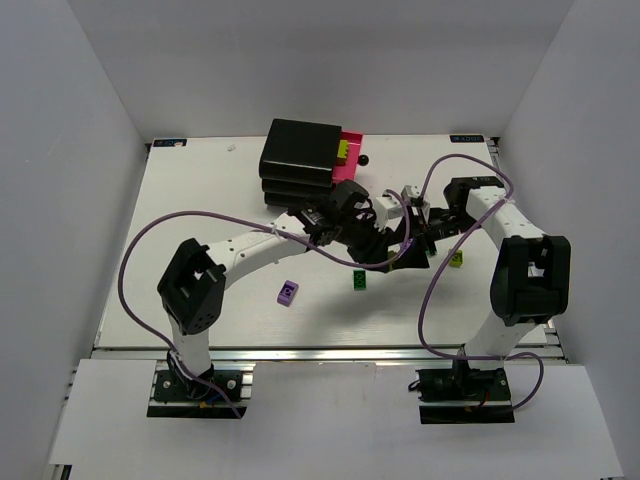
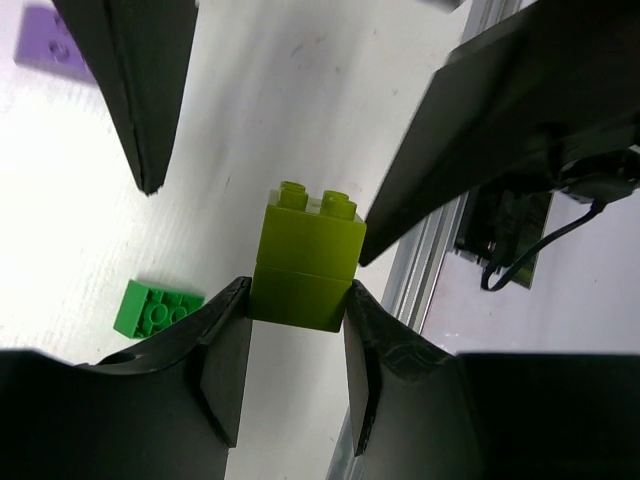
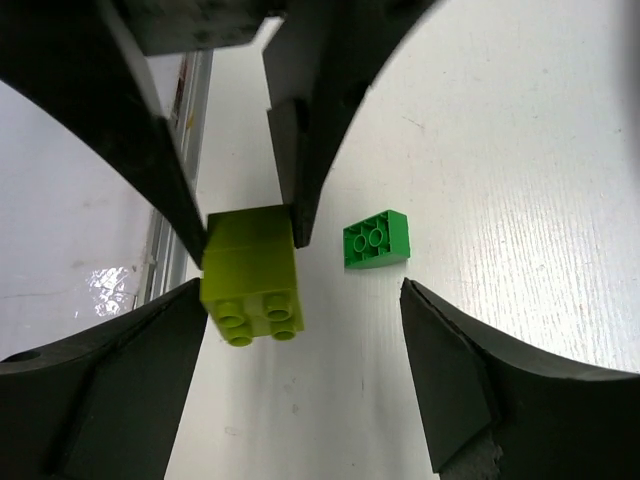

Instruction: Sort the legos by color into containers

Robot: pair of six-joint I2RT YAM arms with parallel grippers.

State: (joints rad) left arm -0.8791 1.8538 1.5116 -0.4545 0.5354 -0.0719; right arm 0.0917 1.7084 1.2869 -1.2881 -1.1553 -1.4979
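My left gripper (image 2: pixel 298 330) is shut on a lime-yellow lego (image 2: pixel 305 270), two bricks stacked, held above the table. My right gripper (image 3: pixel 303 290) is open and faces it, its fingers either side of that lego (image 3: pixel 250 275), which sits close to one finger. In the top view both grippers meet near the table's middle right (image 1: pixel 405 242). A dark green lego (image 1: pixel 359 281) lies below them and also shows in the left wrist view (image 2: pixel 157 308) and the right wrist view (image 3: pixel 375 238). The black cabinet (image 1: pixel 298 160) has its top pink drawer (image 1: pixel 350 165) open, with yellow bricks (image 1: pixel 343 150) inside.
A purple lego (image 1: pixel 288 292) lies on the table at front centre and shows in the left wrist view (image 2: pixel 45 45). Another lime lego (image 1: pixel 456 259) lies beside the right arm. Purple cables loop over the table. The table's rail edge (image 2: pixel 430 270) is near.
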